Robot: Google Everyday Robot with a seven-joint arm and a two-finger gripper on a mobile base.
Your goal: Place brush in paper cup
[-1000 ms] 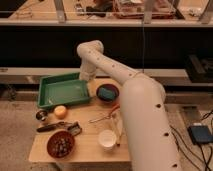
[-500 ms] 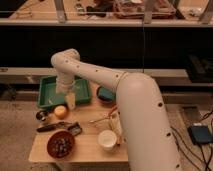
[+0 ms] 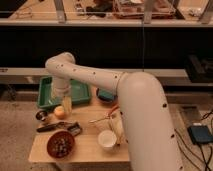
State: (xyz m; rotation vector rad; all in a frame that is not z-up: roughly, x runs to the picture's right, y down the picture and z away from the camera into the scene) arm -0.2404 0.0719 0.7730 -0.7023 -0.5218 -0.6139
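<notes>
The brush [image 3: 59,127] lies flat on the wooden table [image 3: 87,150] at the front left, its slim black handle pointing left and its blocky head to the right. The white paper cup [image 3: 106,140] stands upright at the front centre, right of the brush. My gripper [image 3: 66,105] hangs down from the arm's bent wrist over the front edge of the green tray, just above and behind the brush and next to an orange ball [image 3: 59,112]. It holds nothing that I can see.
A green tray [image 3: 49,95] sits at the back left. A reddish-brown bowl of dark bits [image 3: 60,145] stands at the front left. A black bowl with a blue-green sponge [image 3: 105,94] is behind the middle. A pale utensil with a reddish end [image 3: 102,117] lies mid-table. My white arm [image 3: 145,120] covers the right side.
The arm has swung left, bringing the gripper from above the back of the table to the tray's front edge near the orange ball and brush.
</notes>
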